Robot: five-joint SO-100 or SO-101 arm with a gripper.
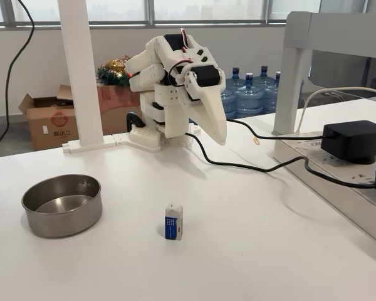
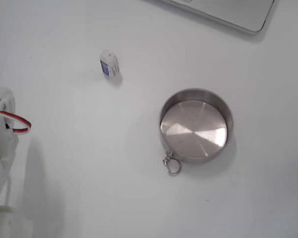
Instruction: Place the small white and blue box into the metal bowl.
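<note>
I note my gripper (image 1: 218, 135) folded at rest, jaws together and empty. The small white and blue box (image 1: 173, 221) stands below-forward of it; the metal bowl (image 1: 61, 204) lies apart, empty, awaiting delivery.

White printed arm (image 1: 175, 88), black servos, red-white wires, tapered white claw (image 1: 216, 128).
</note>
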